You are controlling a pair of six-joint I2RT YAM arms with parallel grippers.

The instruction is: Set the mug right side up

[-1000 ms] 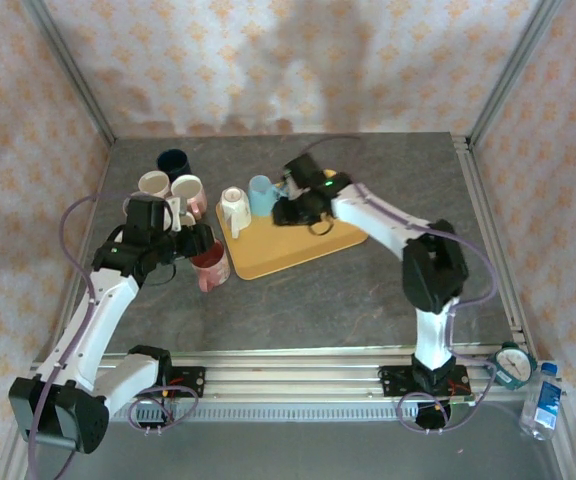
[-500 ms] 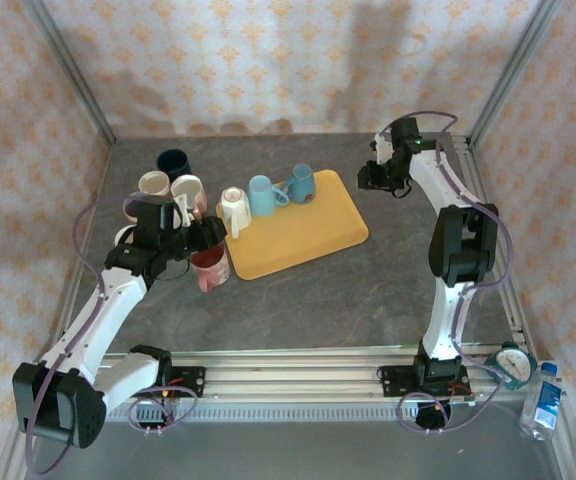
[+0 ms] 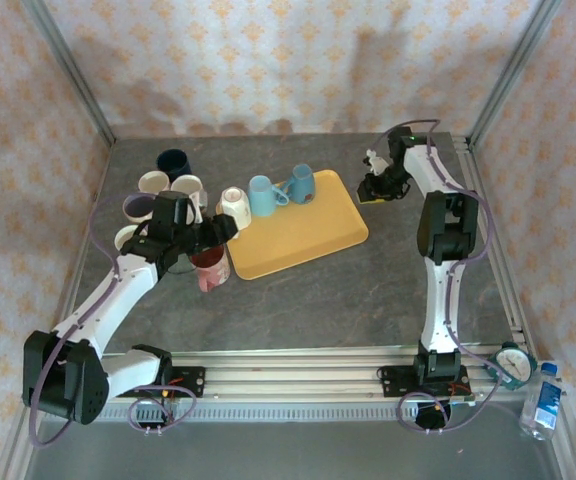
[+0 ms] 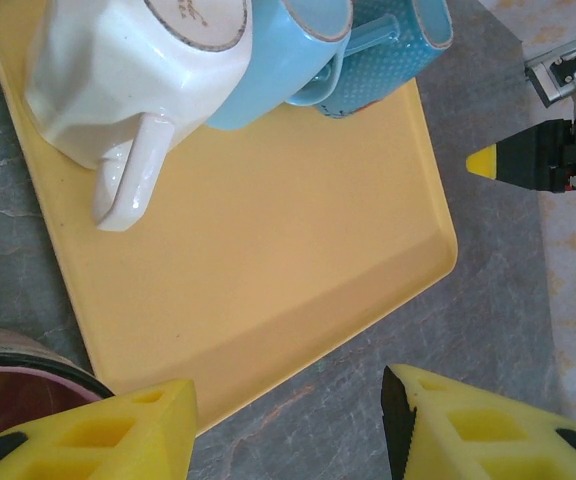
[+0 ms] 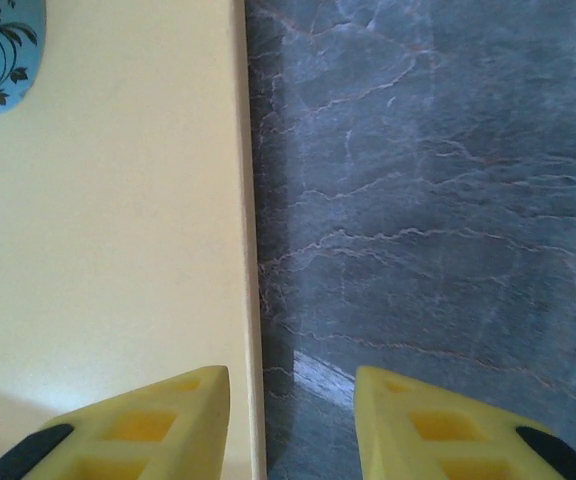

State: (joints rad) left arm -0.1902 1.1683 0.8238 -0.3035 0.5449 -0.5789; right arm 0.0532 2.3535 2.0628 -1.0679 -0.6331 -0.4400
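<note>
Swung clear of the mugs within the last second, the right hand [image 3: 377, 186] now hangs over the far right edge of the yellow tray [image 3: 318, 238], one finger above the tray and the other above the grey tabletop [image 3: 348, 295]. Its fingers stand apart with nothing between them. That placement looks like an approach meant to grip the tray by that edge.

The left hand [image 4: 286, 420] has edged toward the tray's left corner. It too is spread and empty, and hovers just above a dark red mug [image 3: 211, 268] that stands mouth-up on the tabletop beside the tray.

Just beyond it, the white mug [image 4: 128, 70] sits on the tray with its base uppermost and its handle toward the left hand. It is probably the mug to be turned over, and the handle offers the nearest hold. A light blue mug [image 3: 260, 195] touches it, and a teal mug [image 3: 302, 183] with a dark vine pattern comes next in the row. More mugs [image 3: 168, 185] crowd the tabletop at left.

A line of script crosses the white mug's base, but it is cut off and unreadable. No brand can be made out.
</note>
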